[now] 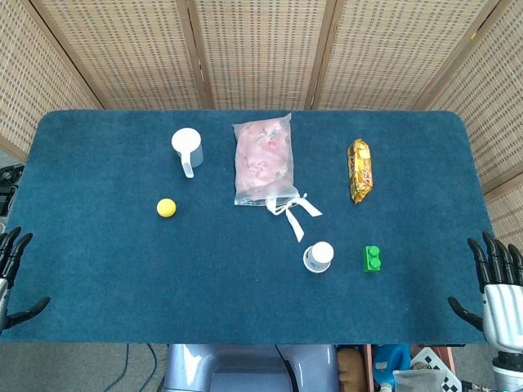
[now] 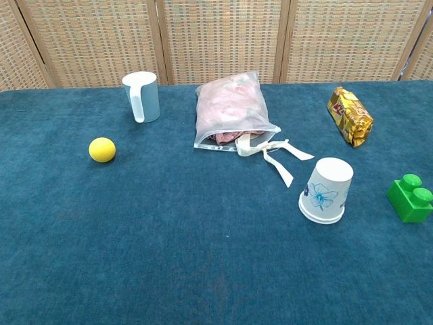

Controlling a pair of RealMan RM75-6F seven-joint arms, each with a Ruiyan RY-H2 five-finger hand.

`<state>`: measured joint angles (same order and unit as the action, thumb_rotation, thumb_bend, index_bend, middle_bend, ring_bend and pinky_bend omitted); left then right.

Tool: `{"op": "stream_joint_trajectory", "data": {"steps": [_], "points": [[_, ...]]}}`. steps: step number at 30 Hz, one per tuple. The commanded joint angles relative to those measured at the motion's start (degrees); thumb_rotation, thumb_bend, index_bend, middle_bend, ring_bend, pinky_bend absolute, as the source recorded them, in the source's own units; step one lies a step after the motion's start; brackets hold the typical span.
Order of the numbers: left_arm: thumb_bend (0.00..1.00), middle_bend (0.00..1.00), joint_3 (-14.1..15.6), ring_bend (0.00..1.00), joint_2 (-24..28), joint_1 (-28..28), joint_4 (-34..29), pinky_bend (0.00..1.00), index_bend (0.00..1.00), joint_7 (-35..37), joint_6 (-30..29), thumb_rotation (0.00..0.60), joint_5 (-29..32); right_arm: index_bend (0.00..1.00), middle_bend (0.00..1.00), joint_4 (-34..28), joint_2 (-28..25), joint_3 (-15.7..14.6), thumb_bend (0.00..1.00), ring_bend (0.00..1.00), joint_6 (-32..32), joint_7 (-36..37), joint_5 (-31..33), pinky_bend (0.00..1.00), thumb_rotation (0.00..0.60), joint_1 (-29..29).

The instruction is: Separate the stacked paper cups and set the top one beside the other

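The stacked paper cups (image 1: 318, 256) stand upside down on the blue table, right of centre near the front; the chest view shows the stacked paper cups (image 2: 326, 190) as white with a blue flower print, looking like one cup. My left hand (image 1: 11, 273) hovers at the table's front left edge, fingers spread, holding nothing. My right hand (image 1: 495, 282) is at the front right edge, fingers apart and empty, well right of the cups. Neither hand appears in the chest view.
A green block (image 1: 373, 259) sits just right of the cups. A pink-filled clear bag (image 1: 263, 159) with white ties lies behind them. A gold snack packet (image 1: 359, 170), a light-blue mug (image 1: 187, 149) and a yellow ball (image 1: 166, 207) are also on the table (image 1: 98, 269).
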<state>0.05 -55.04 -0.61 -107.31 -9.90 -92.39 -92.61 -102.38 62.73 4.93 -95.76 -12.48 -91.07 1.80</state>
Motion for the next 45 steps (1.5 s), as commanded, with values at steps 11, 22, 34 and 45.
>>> {"op": "stream_joint_trajectory", "data": {"steps": [11, 22, 34, 45], "points": [[0.12, 0.00, -1.16, 0.00, -1.26, 0.54, -0.14, 0.00, 0.00, -1.87, 0.41, 0.600, 1.26, 0.01, 0.00, -5.24, -3.77, 1.82, 0.00, 0.00, 21.77, 1.76, 1.55, 0.00, 0.600, -13.48], [0.12, 0.00, -2.70, 0.00, -1.68, 1.96, -0.52, 0.00, 0.00, -3.10, 2.74, 0.600, 4.99, 0.25, 0.00, -7.10, 3.50, 9.32, 0.04, 0.00, 41.29, -2.42, 23.19, 0.00, 0.600, -29.13], [0.12, 0.00, -2.91, 0.00, -1.50, 2.62, -0.64, 0.00, 0.00, -3.25, 4.05, 0.600, 6.46, 0.29, 0.00, -2.60, 9.33, 9.08, 0.18, 0.00, 44.43, -4.81, 37.99, 0.00, 0.600, -35.56], [0.12, 0.00, -2.69, 0.00, -1.51, 2.62, -0.92, 0.00, 0.00, -3.50, 3.91, 0.600, 6.27, 0.30, 0.00, -1.64, 11.79, 7.75, 0.22, 0.00, 43.79, -5.51, 41.67, 0.00, 0.600, -38.30]]}}
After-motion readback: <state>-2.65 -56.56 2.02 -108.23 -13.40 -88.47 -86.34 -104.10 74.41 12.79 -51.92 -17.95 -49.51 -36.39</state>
